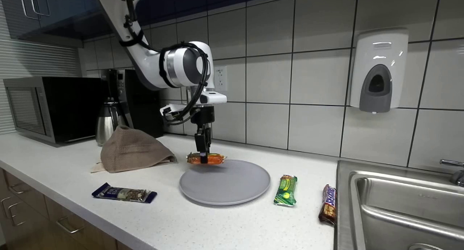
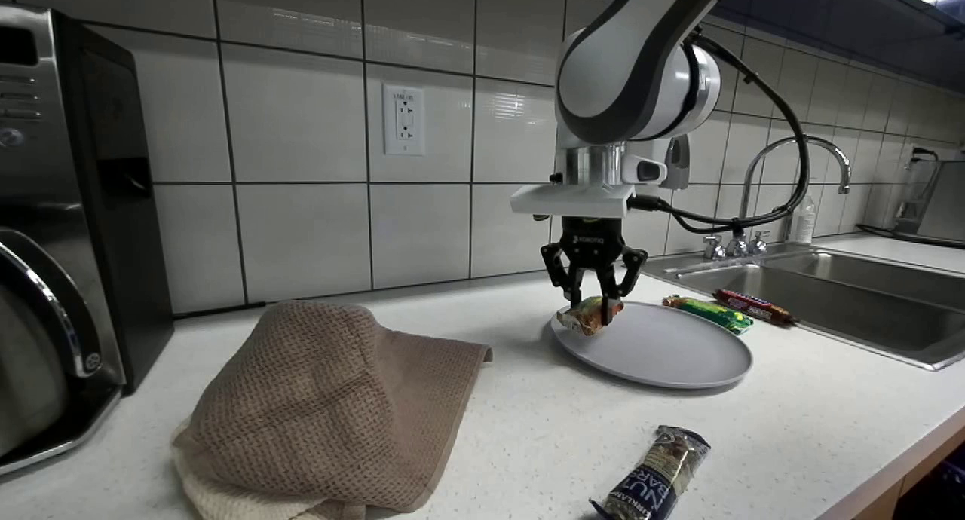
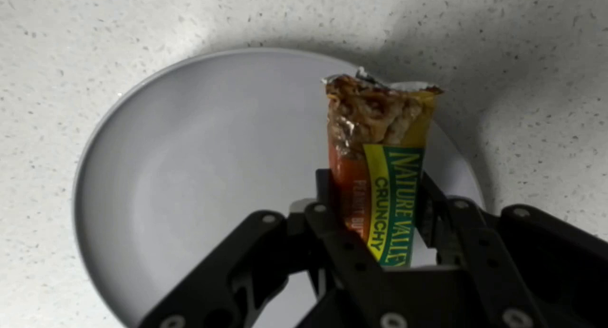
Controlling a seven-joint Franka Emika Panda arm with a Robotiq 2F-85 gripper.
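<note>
Hanging near a tiled wall (image 1: 269, 78), gripper (image 2: 591, 309) clamps snack bar (image 3: 380, 171) over speckled countertop (image 1: 203, 223)

a brown towel (image 1: 134, 150) lies near a steel carafe (image 1: 105, 125).

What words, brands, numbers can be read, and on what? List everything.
"NATURE VALLEY": orange, yellow and green wrapped bar
"CRUNCHY": same bar
"PEANUT BU", rest hidden: same bar
"KIRKLAND": navy oblong wrapped bar
"NUT BARS": navy bar
"ROBOTIQ": black two-fingered pincer
Too small or blurred: green oblong wrapper, brown-and-purple oblong wrapper, white wall outlet
</note>
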